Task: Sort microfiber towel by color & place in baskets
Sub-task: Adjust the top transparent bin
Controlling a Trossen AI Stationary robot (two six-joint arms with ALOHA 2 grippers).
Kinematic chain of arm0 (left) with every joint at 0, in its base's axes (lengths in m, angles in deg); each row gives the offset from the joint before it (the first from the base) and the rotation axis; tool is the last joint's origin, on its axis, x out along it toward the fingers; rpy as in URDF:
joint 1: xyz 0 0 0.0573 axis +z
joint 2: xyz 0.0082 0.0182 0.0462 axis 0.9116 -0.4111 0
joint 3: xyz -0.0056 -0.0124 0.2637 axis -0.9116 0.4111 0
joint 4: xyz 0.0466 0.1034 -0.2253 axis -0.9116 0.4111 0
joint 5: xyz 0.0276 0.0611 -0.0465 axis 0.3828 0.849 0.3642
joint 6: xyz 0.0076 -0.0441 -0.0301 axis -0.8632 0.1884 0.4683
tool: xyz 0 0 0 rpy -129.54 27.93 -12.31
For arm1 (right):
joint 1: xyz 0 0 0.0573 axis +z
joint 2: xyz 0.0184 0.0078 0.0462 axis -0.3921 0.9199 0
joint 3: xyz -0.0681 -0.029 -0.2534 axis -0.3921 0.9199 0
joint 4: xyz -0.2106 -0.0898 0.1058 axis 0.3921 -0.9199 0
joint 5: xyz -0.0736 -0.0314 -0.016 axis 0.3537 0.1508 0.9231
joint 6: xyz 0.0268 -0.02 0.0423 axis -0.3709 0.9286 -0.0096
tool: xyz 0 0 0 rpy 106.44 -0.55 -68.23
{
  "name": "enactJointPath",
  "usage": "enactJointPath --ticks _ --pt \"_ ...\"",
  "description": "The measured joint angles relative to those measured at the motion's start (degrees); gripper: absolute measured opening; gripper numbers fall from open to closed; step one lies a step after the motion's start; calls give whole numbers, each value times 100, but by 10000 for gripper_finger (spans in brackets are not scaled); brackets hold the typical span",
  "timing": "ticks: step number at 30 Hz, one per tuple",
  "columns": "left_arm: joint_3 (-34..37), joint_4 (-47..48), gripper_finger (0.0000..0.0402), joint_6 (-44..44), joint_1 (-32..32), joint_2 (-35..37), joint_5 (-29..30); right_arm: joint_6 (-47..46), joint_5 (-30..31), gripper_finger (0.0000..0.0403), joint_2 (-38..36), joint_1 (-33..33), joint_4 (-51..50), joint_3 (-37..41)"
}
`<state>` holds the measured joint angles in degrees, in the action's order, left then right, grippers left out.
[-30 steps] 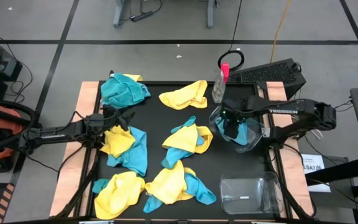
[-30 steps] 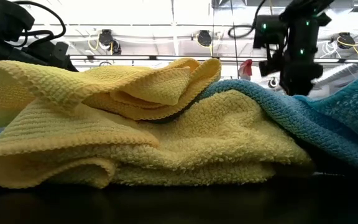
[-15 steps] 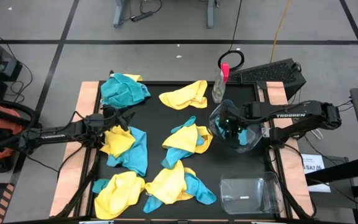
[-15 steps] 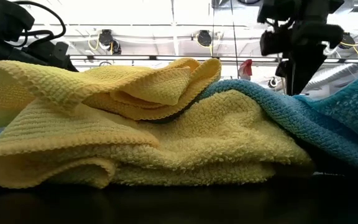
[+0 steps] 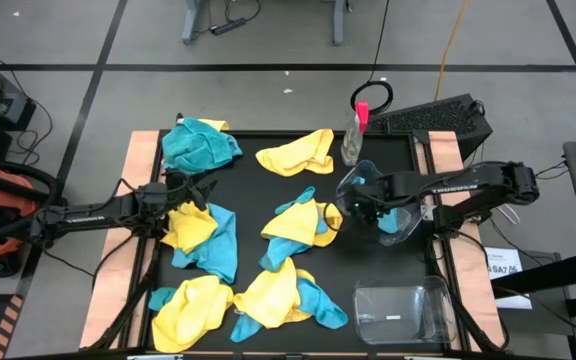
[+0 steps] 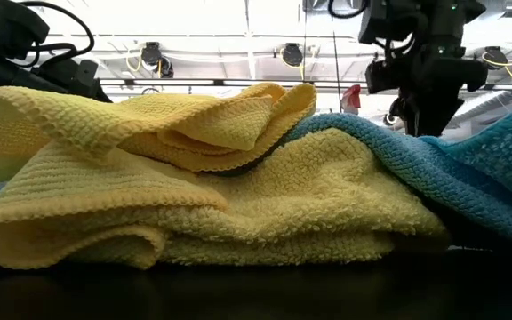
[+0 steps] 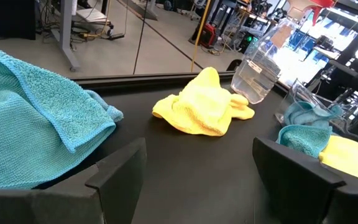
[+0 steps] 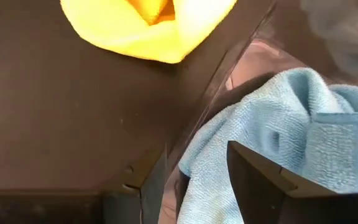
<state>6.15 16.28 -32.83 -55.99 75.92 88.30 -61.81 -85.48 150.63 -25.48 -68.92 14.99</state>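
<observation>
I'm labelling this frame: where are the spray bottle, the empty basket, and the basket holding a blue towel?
spray bottle (image 5: 352,142), high view, clear body.
empty basket (image 5: 438,318), high view, right rim.
basket holding a blue towel (image 5: 415,226), high view, right wall.

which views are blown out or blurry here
Low view: bright ceiling lights behind wash out the background above the yellow microfiber towel. Right wrist view: the blue microfiber towel and the clear plastic basket's wall are soft, too close to focus. High view: evenly lit.
</observation>
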Motion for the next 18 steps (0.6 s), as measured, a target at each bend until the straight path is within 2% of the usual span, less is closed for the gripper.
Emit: enactJointPath --ticks 11,14,18 --pt "0 0 299 0 0 2 0 385 -197 155 691 228 -33 5" --pt "0 -2 299 1 0 2 0 485 -184 130 780 297 -51 7" --pt "-1 -2 299 2 1 2 1 535 -166 75 802 351 -65 7"
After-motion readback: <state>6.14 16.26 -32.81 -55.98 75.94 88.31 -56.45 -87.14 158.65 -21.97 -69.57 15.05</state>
